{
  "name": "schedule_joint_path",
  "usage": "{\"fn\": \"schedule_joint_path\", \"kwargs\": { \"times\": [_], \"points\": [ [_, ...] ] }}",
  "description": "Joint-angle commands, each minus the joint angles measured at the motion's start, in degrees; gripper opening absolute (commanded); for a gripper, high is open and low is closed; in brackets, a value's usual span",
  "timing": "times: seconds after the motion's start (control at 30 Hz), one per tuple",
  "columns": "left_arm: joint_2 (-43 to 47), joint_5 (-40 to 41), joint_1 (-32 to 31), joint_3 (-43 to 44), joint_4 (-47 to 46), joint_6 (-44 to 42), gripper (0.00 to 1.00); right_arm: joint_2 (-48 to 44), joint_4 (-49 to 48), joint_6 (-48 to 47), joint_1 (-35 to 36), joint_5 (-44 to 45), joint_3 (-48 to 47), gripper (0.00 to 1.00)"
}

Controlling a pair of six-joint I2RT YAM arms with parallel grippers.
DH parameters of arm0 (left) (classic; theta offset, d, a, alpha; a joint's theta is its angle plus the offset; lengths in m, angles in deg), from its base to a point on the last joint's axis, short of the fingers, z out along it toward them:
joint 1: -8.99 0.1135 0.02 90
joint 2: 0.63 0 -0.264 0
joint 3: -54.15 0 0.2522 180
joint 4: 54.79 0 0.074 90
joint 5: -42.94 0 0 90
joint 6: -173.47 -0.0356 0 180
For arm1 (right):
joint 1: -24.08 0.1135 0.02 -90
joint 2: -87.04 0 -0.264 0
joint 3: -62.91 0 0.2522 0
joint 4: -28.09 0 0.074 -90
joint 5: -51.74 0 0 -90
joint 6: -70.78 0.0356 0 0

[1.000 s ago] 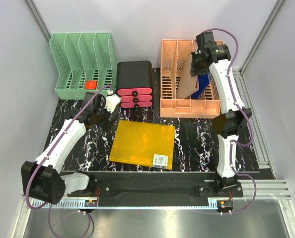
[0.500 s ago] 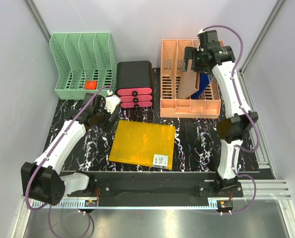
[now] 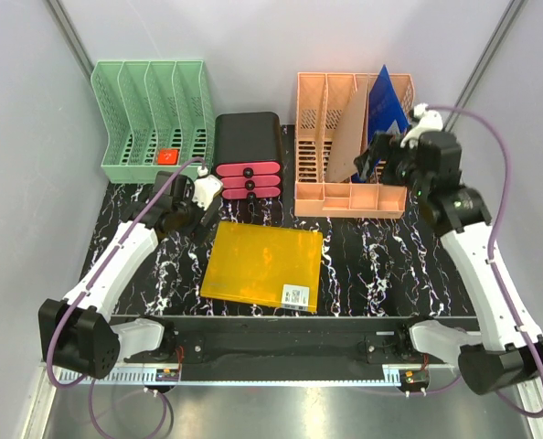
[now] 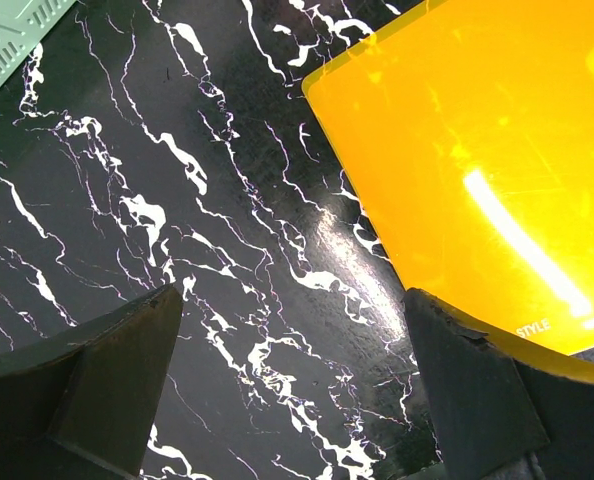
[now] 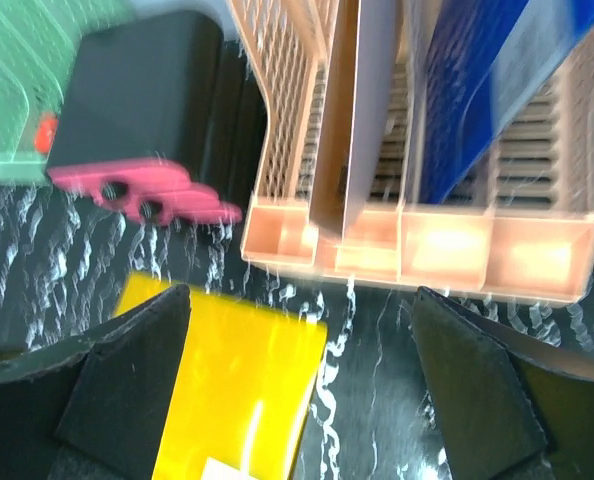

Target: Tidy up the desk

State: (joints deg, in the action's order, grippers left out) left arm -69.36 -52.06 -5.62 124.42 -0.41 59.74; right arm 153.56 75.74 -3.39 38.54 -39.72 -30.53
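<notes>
Desk (image 3: 363, 265): black top with white veins, lying under both claws; it carries the racks, the drawers and one loose folder.
Left claw (image 4: 295, 385): jaws wide apart with nothing between them. Bare desk is straight below, and a corner of the yellow folder (image 3: 264, 267) reaches under one fingertip.
Right claw (image 5: 302, 400): jaws spread wide and empty, hovering just in front of the peach rack (image 3: 349, 146); its own view is blurred.
Peach rack: ahead of the right claw, holding a brown folder (image 3: 347, 137) and a blue folder (image 3: 388, 102), both leaning in neighbouring slots.
Green rack (image 3: 153, 119) and drawer unit (image 3: 249, 151): beyond the left claw, at the back.
Step in hand: most likely straightening the blue folder in the peach rack with the right claw.
Doing it well: a thin glossy sheet in a slot gives little to pinch. Bring the right claw to the upper edge with one finger on each side, then close firmly. Slowly turn the folder upright and line it up with its slot before letting go.
Risk: the slick cover may slide away instead of straightening.
</notes>
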Motion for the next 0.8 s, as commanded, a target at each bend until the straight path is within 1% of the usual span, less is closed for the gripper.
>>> {"fn": "schedule_joint_path", "kwargs": {
  "times": [0.0, 0.13, 0.2, 0.43, 0.47, 0.5, 0.57, 0.63, 0.67, 0.77],
  "points": [
    [0.70, -1.95, 0.28, -0.26, -1.60, 0.35, 0.99, -1.48, -13.66, 1.48, 1.36, -3.21, 12.78, 1.00],
    [0.79, -1.95, 0.29, -0.44, -1.42, 0.26, 0.99, 0.35, -15.87, 0.52, 1.98, -2.15, 14.55, 1.00],
    [1.05, -1.77, 0.20, -0.35, -1.51, 0.35, 0.99, 1.41, -17.71, 0.16, 1.98, -0.75, 14.47, 0.97],
    [1.67, -1.60, 0.20, -0.53, -1.51, 0.26, 0.99, 4.23, -27.90, -1.07, 2.07, 4.00, 17.09, 0.78],
    [1.58, -1.42, 0.28, -0.52, -1.42, 0.08, 0.99, 4.75, -30.09, -0.98, 2.07, 4.35, 17.45, 0.71],
    [1.67, -1.51, 0.29, -0.52, -1.51, 0.17, 0.99, 5.11, -31.24, -0.81, 2.07, 4.53, 17.80, 0.67],
    [1.76, -1.33, 0.28, -0.52, -1.51, 0.08, 0.99, 6.69, -33.18, -0.28, 2.07, 4.97, 18.16, 0.61],
    [2.11, -1.33, 0.20, -0.52, -1.51, 0.00, 0.99, 8.26, -33.36, -0.02, 2.07, 4.97, 18.07, 0.60],
    [2.20, -1.25, 0.20, -0.61, -1.51, 0.00, 0.99, 8.71, -35.36, 0.16, 2.07, 4.97, 18.07, 0.59],
    [2.55, -0.63, 0.20, -0.70, -1.51, -0.27, 0.99, 9.77, -35.56, 0.34, 2.07, 5.23, 17.46, 0.49]
  ]
}}
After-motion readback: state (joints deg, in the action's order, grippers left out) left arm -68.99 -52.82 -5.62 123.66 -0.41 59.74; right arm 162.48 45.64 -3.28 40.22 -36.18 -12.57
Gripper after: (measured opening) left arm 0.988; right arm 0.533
